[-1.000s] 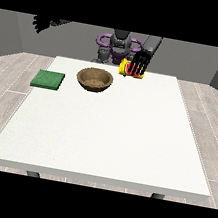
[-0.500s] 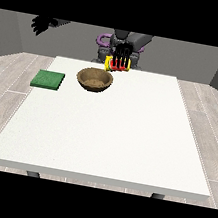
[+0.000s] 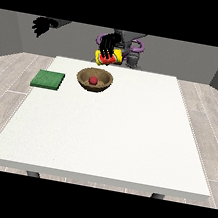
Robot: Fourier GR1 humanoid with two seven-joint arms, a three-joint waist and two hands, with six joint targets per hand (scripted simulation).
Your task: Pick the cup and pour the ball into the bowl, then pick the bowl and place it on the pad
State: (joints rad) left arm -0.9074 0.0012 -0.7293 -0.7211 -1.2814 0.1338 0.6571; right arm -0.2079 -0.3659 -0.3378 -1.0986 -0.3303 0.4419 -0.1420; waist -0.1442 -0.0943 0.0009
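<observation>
There is one big white table (image 3: 107, 131). On it sits one brown bowl (image 3: 94, 80), near the far edge. One red ball (image 3: 93, 80) lies inside the bowl.

There is one yellow cup (image 3: 108, 57). It is up in the air, just behind the bowl and above it. The cup is tipped over on its side, and its outside is partly red. One black hand (image 3: 108, 45) holds it, with its fingers curled round the cup. This is the hand nearer the view's right.

There is one green pad (image 3: 48, 80). It lies flat on the table, to the view's left of the bowl, and the two do not touch.

The other hand (image 3: 42, 25) is at the view's left. It is high up, away from the table, and it holds nothing. Its fingers look spread out.
</observation>
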